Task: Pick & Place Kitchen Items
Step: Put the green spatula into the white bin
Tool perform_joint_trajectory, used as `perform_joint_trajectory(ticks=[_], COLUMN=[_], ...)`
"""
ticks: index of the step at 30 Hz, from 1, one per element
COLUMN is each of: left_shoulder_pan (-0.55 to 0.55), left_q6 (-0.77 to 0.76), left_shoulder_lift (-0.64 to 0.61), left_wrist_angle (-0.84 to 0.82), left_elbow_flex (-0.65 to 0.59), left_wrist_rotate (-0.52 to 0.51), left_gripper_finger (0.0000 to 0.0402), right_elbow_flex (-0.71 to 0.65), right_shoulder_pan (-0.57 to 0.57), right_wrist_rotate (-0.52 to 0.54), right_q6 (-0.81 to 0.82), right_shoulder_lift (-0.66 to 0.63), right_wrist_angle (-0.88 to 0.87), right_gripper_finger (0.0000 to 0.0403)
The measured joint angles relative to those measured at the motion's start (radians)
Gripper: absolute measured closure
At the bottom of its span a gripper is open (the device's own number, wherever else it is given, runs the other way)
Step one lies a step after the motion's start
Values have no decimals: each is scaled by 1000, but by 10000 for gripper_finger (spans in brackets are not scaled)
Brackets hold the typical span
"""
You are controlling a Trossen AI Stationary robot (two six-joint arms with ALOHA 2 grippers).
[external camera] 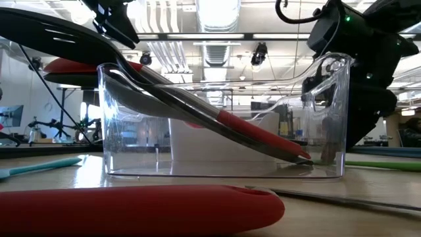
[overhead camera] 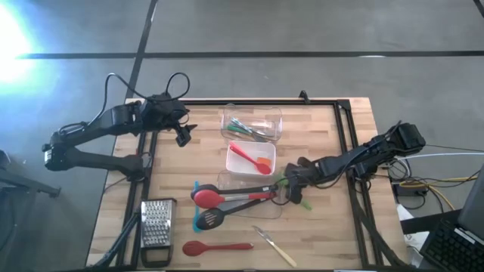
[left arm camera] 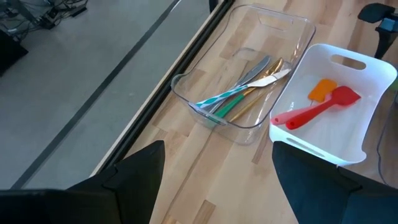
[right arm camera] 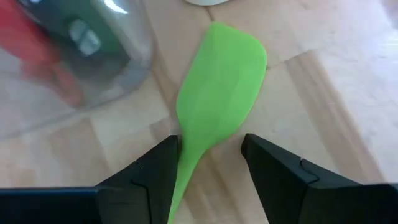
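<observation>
Butcher-block table [overhead camera: 325, 234] holds three tubs in a row, the nearest clear tub [external camera: 329, 118] with red and black utensils leaning over its rim. Just beside it, the right gripper [right arm camera: 211, 158] straddles a green spatula [right arm camera: 217, 93] lying on the wood, fingers apart around its neck. Left gripper [left arm camera: 214, 168] hovers spread wide near the far tub of small tools [left arm camera: 242, 93].

Clear tub [right arm camera: 68, 62] crowding green spatula [right arm camera: 217, 93]

No writing to read anywhere, no labels, brand marks, numbers or signs on the tubs, the utensils, the grater, the arms or the table, nothing legible in the room behind either
</observation>
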Motion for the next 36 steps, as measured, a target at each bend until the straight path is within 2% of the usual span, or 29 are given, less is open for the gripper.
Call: perform_joint_trajectory(ticks=[14, 23, 31, 36], left_shoulder_pan=[0, 0, 0, 0], left_q6=[-20, -21, -9, -9], left_shoulder_lift=[0, 0, 0, 0], left_wrist_angle=[0, 1, 25, 26], left_elbow_flex=[0, 0, 0, 12], left_wrist_rotate=[0, 0, 1, 2], left_gripper_finger=[101, 101, 101, 101], right_elbow_flex=[2, -3, -10, -6], right_shoulder_pan=[-3, -5, -38, -117], right_wrist_rotate=[63, 92, 63, -32], right_q6=[7, 15, -150, -244], right_shoulder_lift=[-32, -110, -274, -332], right_wrist_angle=[-155, -338, -394, -406], right_gripper_finger=[257, 252, 247, 233])
